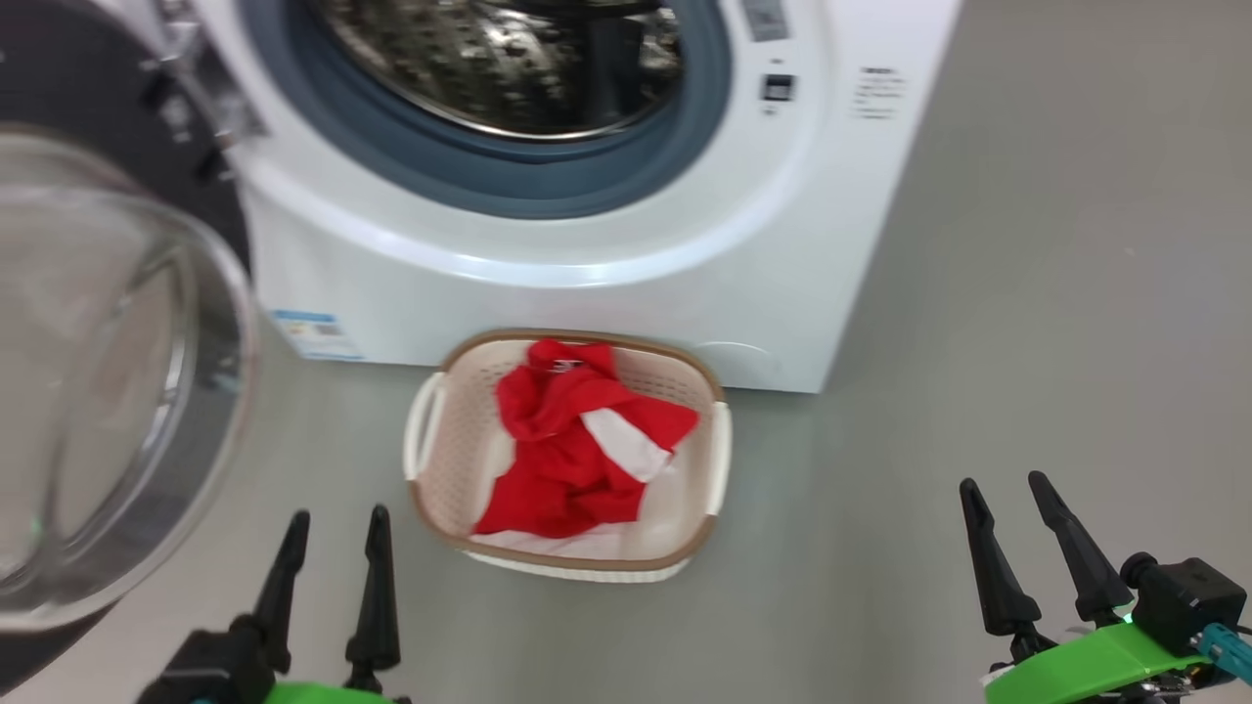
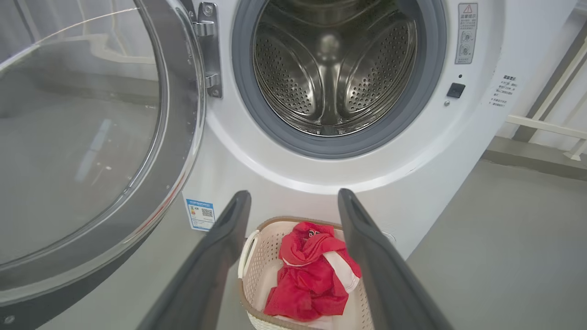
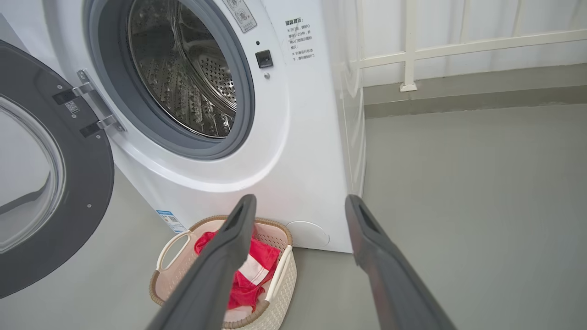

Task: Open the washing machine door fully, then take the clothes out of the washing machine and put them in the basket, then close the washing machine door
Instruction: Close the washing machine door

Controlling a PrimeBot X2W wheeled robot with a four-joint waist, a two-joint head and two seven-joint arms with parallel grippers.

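Ahead of left tool (image 1: 338,515) and right tool (image 1: 1003,481), between them: basket (image 1: 587,338) on floor (image 1: 880,548) just before washer (image 1: 606,303), clothes (image 1: 558,460) inside, so unloading looks done. Left of left tool, door (image 1: 117,391) stands wide, awaiting closing. 2 tools open, empty.

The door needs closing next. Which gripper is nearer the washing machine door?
Left. The left gripper is beside the open washing machine door; the right gripper is past the basket.

The small cream-white perforated plastic basket (image 1: 685,499) stands on the grey floor (image 1: 1027,391), just in front of the big white front-loading washing machine (image 1: 606,303) and below its drum opening. The soft red-and-white clothes (image 1: 558,460) lie in the basket. The large round black-rimmed glass door (image 1: 117,391) stands swung out at the machine's left.
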